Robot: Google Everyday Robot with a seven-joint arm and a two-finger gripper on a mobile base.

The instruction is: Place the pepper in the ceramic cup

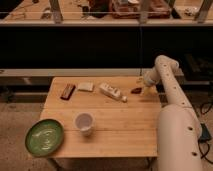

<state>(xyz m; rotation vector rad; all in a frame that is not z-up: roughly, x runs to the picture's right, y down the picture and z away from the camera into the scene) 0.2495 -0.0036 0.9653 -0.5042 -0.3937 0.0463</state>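
The pepper (136, 90) is a small dark red piece lying on the wooden table (120, 125) near its far right edge. The ceramic cup (83, 122) is a small white round cup standing upright at the table's front left of centre. My gripper (144, 89) is at the end of the white arm, low over the table's far right, just right of the pepper. It is far from the cup.
A green round plate (44, 136) sits at the table's front left corner. A dark brown bar (67, 91), a pale flat packet (85, 86) and a white bottle lying on its side (111, 91) line the far side. A dark counter stands behind.
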